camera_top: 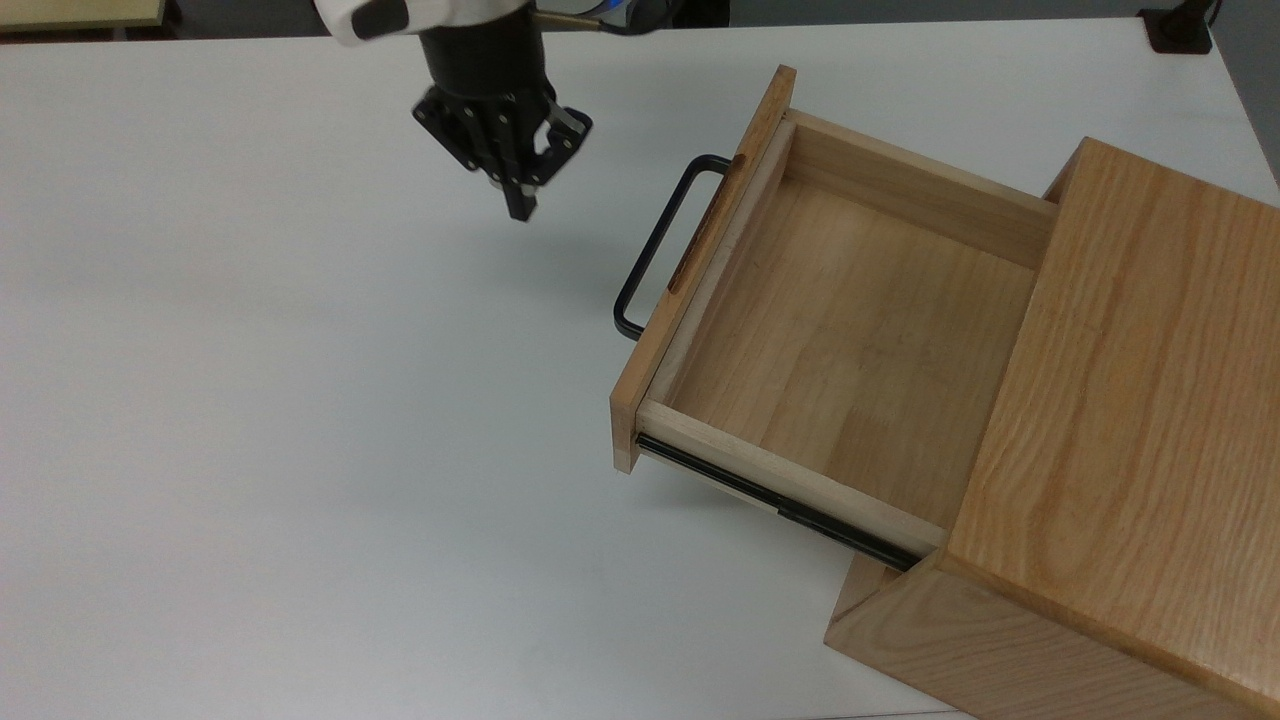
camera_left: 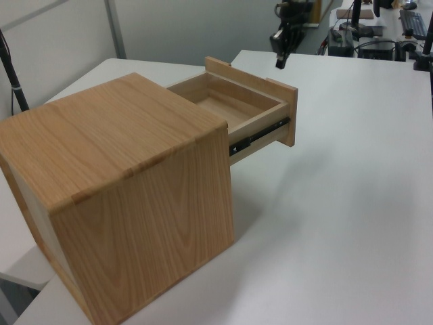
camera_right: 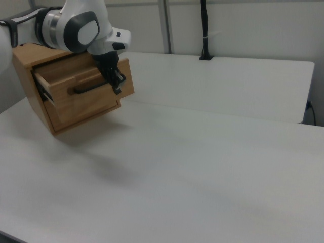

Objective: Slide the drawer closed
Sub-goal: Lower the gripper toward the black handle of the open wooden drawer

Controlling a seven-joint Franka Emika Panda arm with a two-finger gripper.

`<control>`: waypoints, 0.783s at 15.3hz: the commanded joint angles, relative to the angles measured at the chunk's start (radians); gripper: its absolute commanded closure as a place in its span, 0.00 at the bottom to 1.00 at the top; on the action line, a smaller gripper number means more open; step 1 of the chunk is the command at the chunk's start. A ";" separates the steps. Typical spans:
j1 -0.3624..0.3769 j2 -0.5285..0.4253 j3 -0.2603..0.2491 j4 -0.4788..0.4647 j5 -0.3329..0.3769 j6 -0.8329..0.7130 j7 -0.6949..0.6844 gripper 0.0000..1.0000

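**Drawer open, gripper off to the side of the handle**

No brands, labels or readable writing in any view.

Top view: gripper (camera_top: 520, 205) hangs over the white table (camera_top: 250, 400), pointing down, fingers together with no visible gap, holding nothing. The drawer (camera_top: 830, 340) sits to the gripper's right in the top view and a little lower in frame, well pulled out of the cabinet (camera_top: 1120, 440). Light wood box, empty, pale plank floor, flat front panel. Black U-shaped handle (camera_top: 650, 250) sticks out from the front panel toward the gripper; the gripper is near it but apart, not touching. A black rail (camera_top: 770, 500) runs along the drawer's near side wall. Cabinet is darker oak grain, set at an angle on the table.

Left view: gripper (camera_left: 281, 61) is above and beyond the drawer's front panel, at the left view's upper middle, clear of the wood. Drawer (camera_left: 237, 108) projects from the cabinet (camera_left: 122, 189) toward the gripper, open top showing, black rail (camera_left: 260, 134) on its side. Handle is hidden behind the front panel. Desks with equipment stand far behind.

Right view: gripper (camera_right: 117, 83) overlaps the drawer's front (camera_right: 86, 96) in frame, by the right end of the handle (camera_right: 91, 87); contact cannot be told. White arm segments rise above it. Drawer stands out from the cabinet (camera_right: 30, 61), which sits behind it at the right view's left.
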 commanded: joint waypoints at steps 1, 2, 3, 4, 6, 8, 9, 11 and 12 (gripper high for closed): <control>0.024 0.032 -0.003 -0.014 0.108 0.124 0.048 1.00; 0.047 0.040 -0.002 -0.014 0.124 0.155 0.072 1.00; 0.059 0.052 -0.002 -0.012 0.127 0.170 0.100 1.00; 0.067 0.061 -0.002 -0.014 0.127 0.184 0.130 1.00; 0.081 0.080 0.001 -0.014 0.128 0.207 0.167 1.00; 0.084 0.083 0.018 -0.014 0.137 0.209 0.183 1.00; 0.084 0.084 0.020 -0.015 0.142 0.209 0.186 1.00; 0.090 0.101 0.021 -0.014 0.180 0.212 0.219 1.00; 0.092 0.107 0.021 -0.012 0.194 0.213 0.249 1.00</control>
